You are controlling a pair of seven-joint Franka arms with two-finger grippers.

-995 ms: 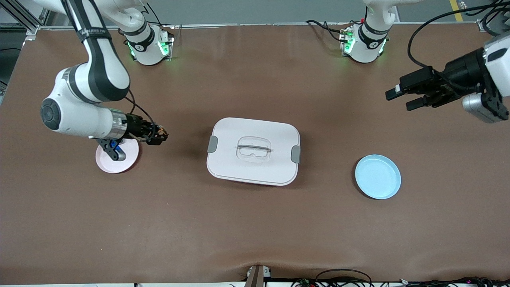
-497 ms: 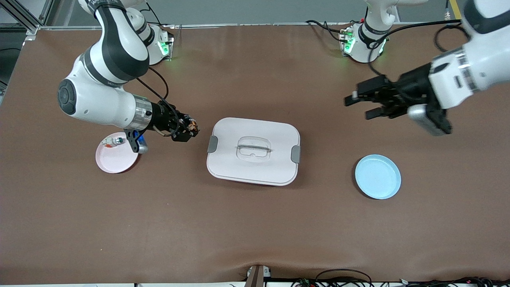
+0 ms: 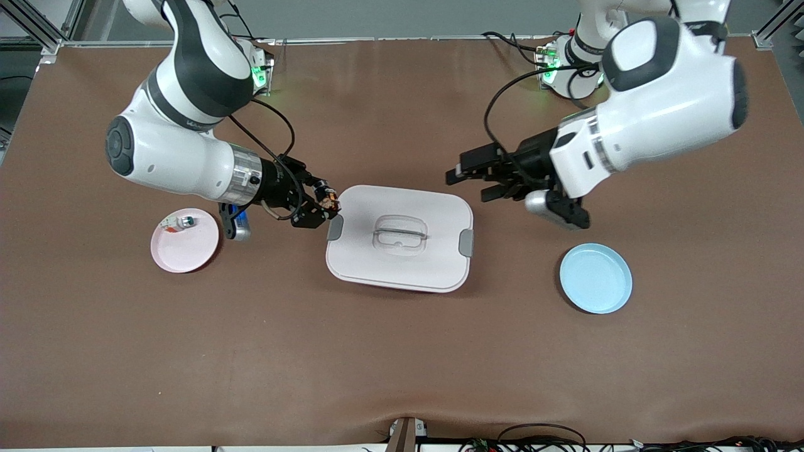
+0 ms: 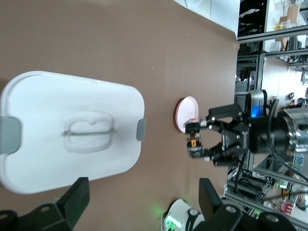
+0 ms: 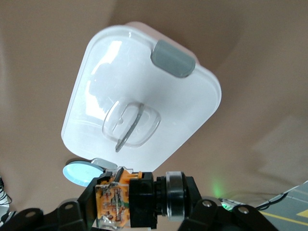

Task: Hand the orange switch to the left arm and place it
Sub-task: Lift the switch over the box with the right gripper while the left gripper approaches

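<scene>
My right gripper (image 3: 325, 205) is shut on the orange switch (image 3: 329, 199), a small black body with an orange part. It holds it in the air by the grey latch at the right arm's end of the white box (image 3: 399, 251). In the right wrist view the switch (image 5: 126, 198) sits between the fingers, with the box (image 5: 139, 82) below. My left gripper (image 3: 475, 182) is open and empty, over the table by the box's corner at the left arm's end. The left wrist view shows the box (image 4: 57, 110), the right gripper (image 4: 196, 144) and the switch (image 4: 194, 142).
A pink plate (image 3: 188, 251) lies toward the right arm's end, with a small white piece (image 3: 178, 221) on it. A light blue plate (image 3: 595, 278) lies toward the left arm's end, nearer the front camera than the left gripper.
The right gripper has carried the switch from over the pink plate to the box's edge. The left arm has swung in from the table's end to the box, gripper still open.
</scene>
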